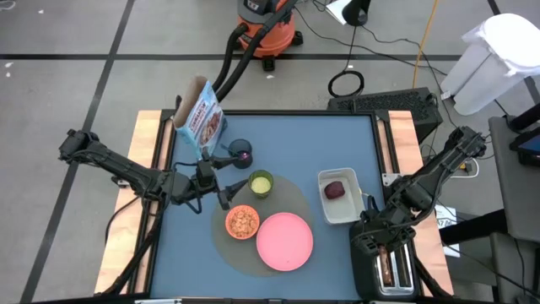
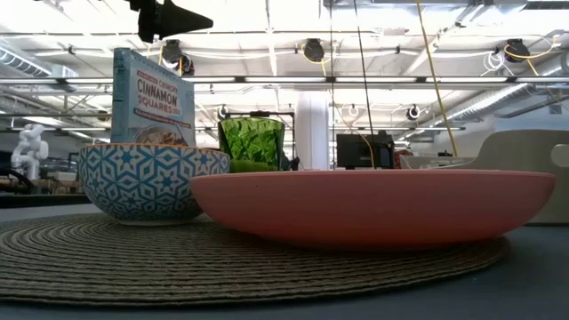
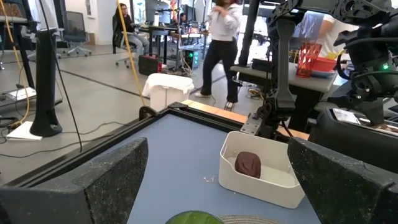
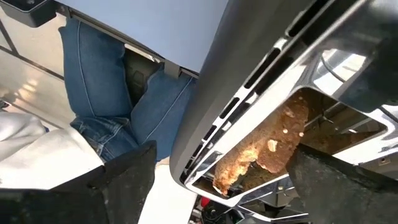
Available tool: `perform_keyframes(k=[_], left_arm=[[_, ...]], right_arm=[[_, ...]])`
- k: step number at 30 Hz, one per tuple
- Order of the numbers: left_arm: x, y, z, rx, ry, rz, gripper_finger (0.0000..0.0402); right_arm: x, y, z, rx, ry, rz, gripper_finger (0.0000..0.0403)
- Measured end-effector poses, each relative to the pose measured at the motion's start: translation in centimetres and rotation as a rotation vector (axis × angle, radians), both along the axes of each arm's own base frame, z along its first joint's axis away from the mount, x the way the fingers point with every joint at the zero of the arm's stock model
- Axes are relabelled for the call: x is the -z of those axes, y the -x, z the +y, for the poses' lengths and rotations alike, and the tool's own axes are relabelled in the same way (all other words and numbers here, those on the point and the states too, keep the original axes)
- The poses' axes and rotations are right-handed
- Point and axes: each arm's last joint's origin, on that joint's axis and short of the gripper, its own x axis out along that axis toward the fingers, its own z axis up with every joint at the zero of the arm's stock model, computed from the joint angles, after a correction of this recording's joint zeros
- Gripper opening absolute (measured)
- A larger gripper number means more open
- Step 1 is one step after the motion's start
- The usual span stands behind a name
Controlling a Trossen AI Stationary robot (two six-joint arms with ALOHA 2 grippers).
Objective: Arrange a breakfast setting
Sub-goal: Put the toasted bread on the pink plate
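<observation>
Blue table (image 1: pixel 354 135), front centre: round grey mat (image 1: pixel 291 196) carrying pink plate (image 1: pixel 284 241), cereal bowl (image 1: pixel 242 222), green cup (image 1: pixel 261 183). Cereal box (image 1: pixel 200 114) and mug (image 1: pixel 240 151) toward far left corner. Near right edge, fruit (image 1: pixel 335 190) waiting in tub (image 1: pixel 348 218). At front right corner, right gripper (image 4: pixel 217 165), fingers apart, poised over toaster (image 1: pixel 386 262), seemingly to pull toast (image 4: pixel 264 149). Left gripper (image 1: pixel 228 196) high above table, fingers apart, empty.

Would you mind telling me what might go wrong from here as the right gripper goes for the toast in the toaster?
The right gripper, open over the black toaster, could snag the slot edge beside the toast slice or crumble it. The left gripper, open well above the green cup, is unlikely to knock it.
</observation>
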Motion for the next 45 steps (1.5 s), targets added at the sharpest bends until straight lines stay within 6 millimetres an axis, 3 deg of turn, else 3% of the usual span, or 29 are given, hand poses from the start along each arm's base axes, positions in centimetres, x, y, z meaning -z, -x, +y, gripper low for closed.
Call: perform_keyframes(k=[20, 31, 45], left_arm=[[0.0, 0.0, 0.0, 0.0, 0.0, 0.0, 0.0392], [0.0, 0.0, 0.0, 0.0, 0.0, 0.0, 0.0392], [0.0, 0.0, 0.0, 0.0, 0.0, 0.0, 0.0392]], right_arm=[[-0.2, 1.0, -0.8, -0.019, 0.027, 0.022, 0.0189], [-0.1, 1.1, -1.0, -0.015, 0.044, 0.037, 0.0144], [0.1, 1.0, -0.8, -0.013, 0.054, 0.05, 0.0116]])
